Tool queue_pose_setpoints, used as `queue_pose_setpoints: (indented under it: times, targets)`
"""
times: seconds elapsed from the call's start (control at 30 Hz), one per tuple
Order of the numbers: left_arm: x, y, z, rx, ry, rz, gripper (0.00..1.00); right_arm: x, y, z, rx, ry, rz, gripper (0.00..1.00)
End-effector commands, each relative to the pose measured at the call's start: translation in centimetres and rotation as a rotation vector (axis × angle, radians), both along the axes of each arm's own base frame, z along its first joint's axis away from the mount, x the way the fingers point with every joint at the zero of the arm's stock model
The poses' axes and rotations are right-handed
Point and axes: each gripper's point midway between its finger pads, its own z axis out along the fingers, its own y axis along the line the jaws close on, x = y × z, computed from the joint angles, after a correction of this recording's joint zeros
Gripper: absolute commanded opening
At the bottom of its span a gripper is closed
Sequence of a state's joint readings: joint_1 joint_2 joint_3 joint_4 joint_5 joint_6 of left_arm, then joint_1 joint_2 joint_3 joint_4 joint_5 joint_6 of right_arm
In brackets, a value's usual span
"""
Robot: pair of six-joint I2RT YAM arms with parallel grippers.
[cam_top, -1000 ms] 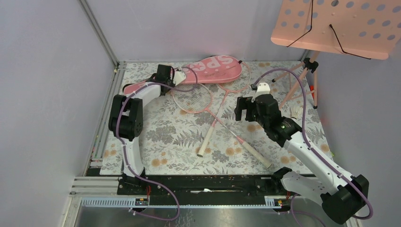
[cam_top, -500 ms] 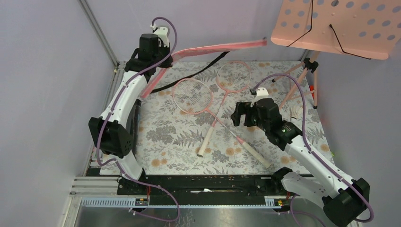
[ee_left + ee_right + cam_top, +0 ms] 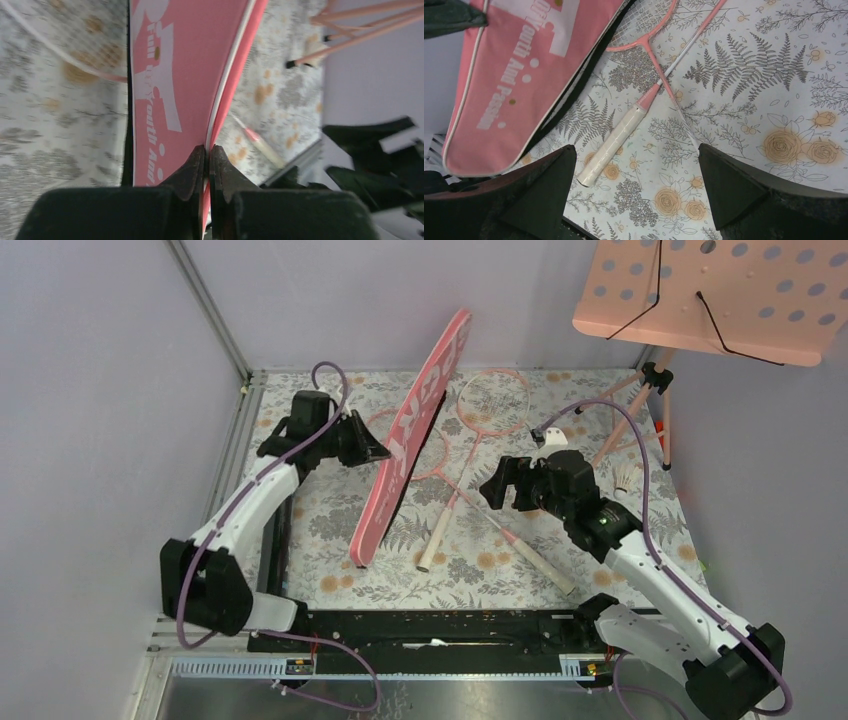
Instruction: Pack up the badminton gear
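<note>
The long pink racket bag stands up on its edge, slanting from the back wall toward the near left. My left gripper is shut on its piped edge, seen close in the left wrist view. Two pink-framed rackets lie crossed on the floral mat. One head is in full view; the other is partly behind the bag. My right gripper hovers open above their shafts, and a pale handle lies just left of its open jaws. A white shuttlecock sits at the right.
A pink perforated music stand overhangs the back right corner, its tripod legs standing on the mat beside my right arm. Grey walls close in the left, back and right. A black rail runs along the near edge.
My left arm has swung the bag off the back of the mat, up, then down and forward, so it now stands on edge in front of one racket head. My right gripper drifted slightly left.
</note>
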State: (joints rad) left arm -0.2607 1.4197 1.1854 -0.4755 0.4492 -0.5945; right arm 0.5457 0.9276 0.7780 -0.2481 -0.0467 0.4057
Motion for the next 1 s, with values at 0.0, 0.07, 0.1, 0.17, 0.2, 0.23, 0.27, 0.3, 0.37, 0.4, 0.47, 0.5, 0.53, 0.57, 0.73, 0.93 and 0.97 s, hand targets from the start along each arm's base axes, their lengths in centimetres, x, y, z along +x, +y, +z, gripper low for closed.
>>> queue_pose_setpoints:
  times: [0.0,0.07,0.1,0.17,0.2,0.23,0.27,0.3,0.37,0.4,0.47,0.5,0.53,0.57,0.73,0.93,0.97]
  targets:
    - [-2.5,-3.0,9.1,-0.347,-0.215,-0.099,0.00,0.3,0.7,1.4,0.103,-0.014,-0.025,1.00]
    - [-3.7,-3.3,10.8,-0.435,-0.239,-0.117,0.00,0.3,1.1,1.6,0.138,-0.002,-0.027,1.00]
    - [-4.2,-3.5,12.0,-0.483,-0.253,-0.127,0.00,0.2,1.4,1.7,0.158,0.003,-0.023,1.00]
    - [-5.0,-3.6,14.9,-0.560,-0.291,-0.146,0.00,0.1,2.1,2.1,0.202,0.010,-0.008,1.00]
    - [-5.1,-3.6,16.0,-0.589,-0.297,-0.140,0.00,0.1,2.4,2.2,0.223,0.015,0.001,1.00]
    - [-5.2,-3.6,16.8,-0.600,-0.306,-0.133,0.00,0.0,2.7,2.3,0.244,0.021,0.004,0.99]
    - [-5.2,-3.5,17.3,-0.608,-0.311,-0.121,0.00,0.0,2.9,2.3,0.264,0.028,0.005,0.99]
    - [-5.3,-3.4,17.3,-0.613,-0.311,-0.108,0.00,0.0,3.1,2.1,0.282,0.037,0.002,1.00]
    - [-5.5,-3.1,16.2,-0.611,-0.296,-0.081,0.00,0.0,3.3,2.1,0.309,0.043,-0.004,1.00]
    - [-5.7,-2.9,15.3,-0.607,-0.288,-0.069,0.00,0.1,3.3,2.2,0.321,0.043,-0.010,1.00]
    - [-6.1,-2.7,11.9,-0.599,-0.236,-0.042,0.00,0.3,3.5,2.3,0.358,0.040,-0.026,0.99]
    - [-6.5,-2.6,10.2,-0.602,-0.212,-0.033,0.00,0.4,3.5,2.2,0.374,0.044,-0.034,1.00]
    - [-7.0,-2.6,8.7,-0.610,-0.187,-0.027,0.00,0.5,3.6,1.9,0.386,0.051,-0.042,1.00]
    - [-7.5,-2.5,6.8,-0.614,-0.158,-0.018,0.00,0.6,3.6,1.5,0.387,0.064,-0.052,1.00]
    - [-9.7,-1.8,-2.0,-0.568,0.016,0.051,0.00,1.4,4.1,-0.8,0.373,0.114,-0.071,0.99]
    - [-11.2,-0.8,-7.6,-0.472,0.124,0.114,0.00,2.6,7.4,-4.2,0.337,0.243,0.044,0.98]
    - [-11.3,-0.5,-8.4,-0.440,0.136,0.125,0.00,2.7,8.0,-4.8,0.336,0.266,0.068,0.98]
